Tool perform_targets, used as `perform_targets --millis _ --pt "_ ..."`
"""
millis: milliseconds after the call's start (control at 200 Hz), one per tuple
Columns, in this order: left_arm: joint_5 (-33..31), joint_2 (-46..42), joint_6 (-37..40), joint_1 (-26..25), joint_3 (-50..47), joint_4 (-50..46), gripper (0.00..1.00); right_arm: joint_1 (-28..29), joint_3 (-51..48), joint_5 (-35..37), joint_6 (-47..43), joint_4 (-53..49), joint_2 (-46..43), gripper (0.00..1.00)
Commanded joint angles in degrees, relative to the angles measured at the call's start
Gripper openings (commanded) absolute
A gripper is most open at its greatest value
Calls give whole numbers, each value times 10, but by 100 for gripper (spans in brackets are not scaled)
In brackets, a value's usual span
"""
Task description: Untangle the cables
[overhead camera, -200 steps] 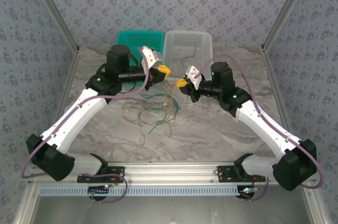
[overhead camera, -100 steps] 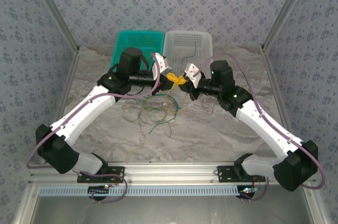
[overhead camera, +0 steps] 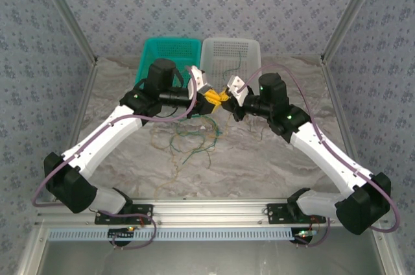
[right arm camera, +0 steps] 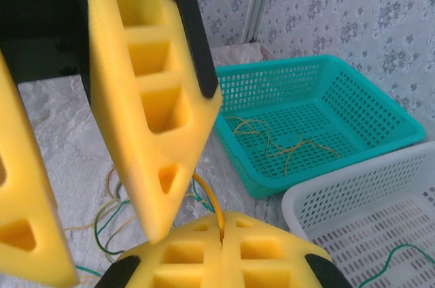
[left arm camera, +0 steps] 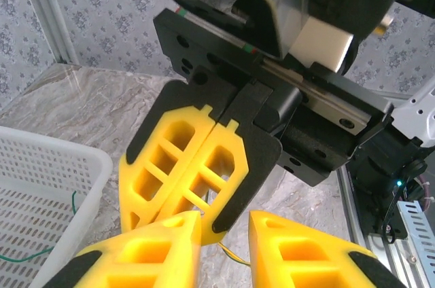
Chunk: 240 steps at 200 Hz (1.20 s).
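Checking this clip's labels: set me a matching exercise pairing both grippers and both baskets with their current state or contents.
Things:
1. left gripper
2. right gripper
3. teal basket
4. white basket

States:
A. holds a green cable
B. open
C. holds tan cables
D. shut on a yellow cable

Pairs: 1-B, 2-D, 3-C, 4-A
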Motion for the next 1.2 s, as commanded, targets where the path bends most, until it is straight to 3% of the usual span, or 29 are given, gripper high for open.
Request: perform_targets --millis 0,250,380,545,595,675,835,984,1194 --pt "-2 1 9 -3 -10 12 26 -1 18 6 8 -5 -7 0" --pt "-29 -14 -3 1 -61 76 24 -6 -17 -11 19 8 -31 0" --pt "-31 6 3 1 -51 70 0 -9 -17 -11 19 6 -33 0" --pt "-56 7 -12 8 -62 102 0 -15 -18 -8 29 4 -33 0" --pt "-67 -1 -32 13 -74 132 0 -18 -21 -3 32 3 -34 14" --pt "-70 -13 -59 27 -88 169 0 -29 -33 5 44 10 -47 51" --pt "-49 -38 -79 48 -112 213 0 -64 -119 28 58 75 -118 81" --pt "-42 -46 -66 51 -112 200 0 -88 -177 42 47 76 -126 83" --pt "-79 -11 -23 51 -106 139 0 -78 -206 99 35 69 -39 80"
